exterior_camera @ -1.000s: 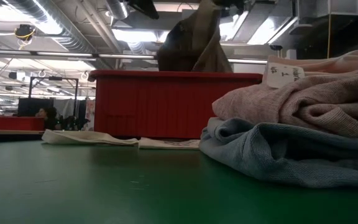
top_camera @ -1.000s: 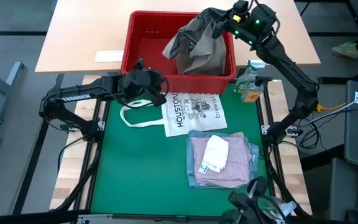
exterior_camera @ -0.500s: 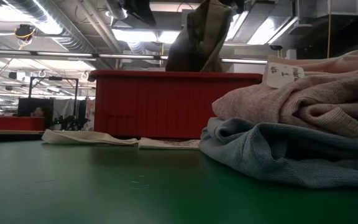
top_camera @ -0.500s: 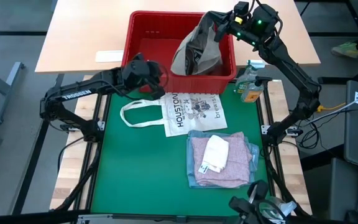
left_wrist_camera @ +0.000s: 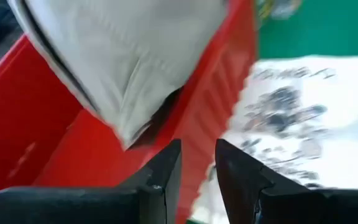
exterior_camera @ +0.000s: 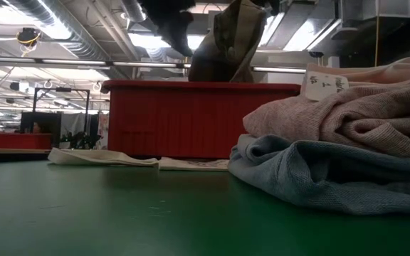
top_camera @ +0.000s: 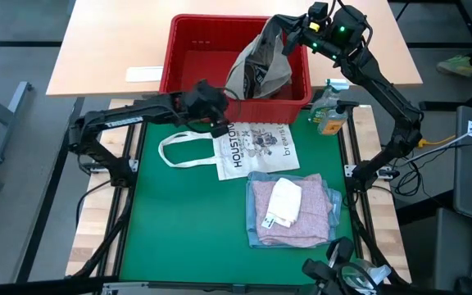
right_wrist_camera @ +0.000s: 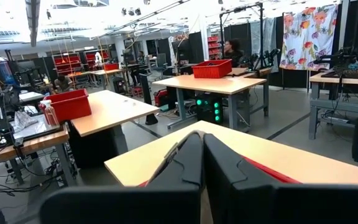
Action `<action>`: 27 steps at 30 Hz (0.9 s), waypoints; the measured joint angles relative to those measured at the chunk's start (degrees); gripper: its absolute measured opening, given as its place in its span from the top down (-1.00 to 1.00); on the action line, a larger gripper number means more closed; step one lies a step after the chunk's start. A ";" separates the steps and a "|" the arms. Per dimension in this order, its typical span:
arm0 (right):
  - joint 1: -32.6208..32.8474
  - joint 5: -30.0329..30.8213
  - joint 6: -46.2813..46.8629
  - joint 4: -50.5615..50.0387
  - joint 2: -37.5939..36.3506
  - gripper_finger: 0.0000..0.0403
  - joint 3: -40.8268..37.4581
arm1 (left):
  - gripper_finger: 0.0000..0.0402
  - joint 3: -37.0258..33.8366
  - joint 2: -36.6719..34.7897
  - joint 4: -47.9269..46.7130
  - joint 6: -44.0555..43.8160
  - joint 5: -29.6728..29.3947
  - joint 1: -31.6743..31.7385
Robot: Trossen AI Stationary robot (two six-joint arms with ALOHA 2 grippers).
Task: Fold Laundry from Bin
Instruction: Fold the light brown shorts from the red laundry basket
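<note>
Right gripper (top_camera: 286, 24) is up over the far right corner of the red bin (top_camera: 188, 49), fingers pinched tight on the top of a khaki-grey garment (top_camera: 259, 67), which hangs down from the grip with its lower end inside the bin against the right wall. From table level that garment (exterior_camera: 228, 44) shows as a dark drape rising above the bin's rim (exterior_camera: 198, 87).

Left gripper (top_camera: 216, 111) sits at the bin's near wall, just over the rim, beside the hanging cloth; its fingers (left_wrist_camera: 160, 180) stand a little apart with nothing between them, pointed at the red wall and the pale fabric above it.

On the green mat (top_camera: 179, 229), the white HOUSTON tote bag (top_camera: 248, 147) lies flat just in front of the bin. Nearer still, a folded stack: pale pink garment (top_camera: 289, 217) on a light blue one (top_camera: 332, 197), with a small white piece (top_camera: 283, 201) on top
</note>
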 joint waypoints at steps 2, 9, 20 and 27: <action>0.00 0.00 0.00 0.00 0.00 0.97 0.00 | 0.53 0.00 1.36 0.10 0.01 -3.44 0.30; 0.00 0.00 0.00 -0.07 0.00 0.97 0.00 | 0.53 0.00 3.03 0.25 -0.27 -10.50 1.33; 0.00 -0.02 0.00 -0.09 0.00 0.97 0.00 | 0.07 0.00 3.03 8.10 0.00 -8.40 1.40; -0.02 -2.97 3.11 0.26 -0.02 0.97 0.00 | -0.09 0.00 3.03 13.05 -0.04 -8.42 2.68</action>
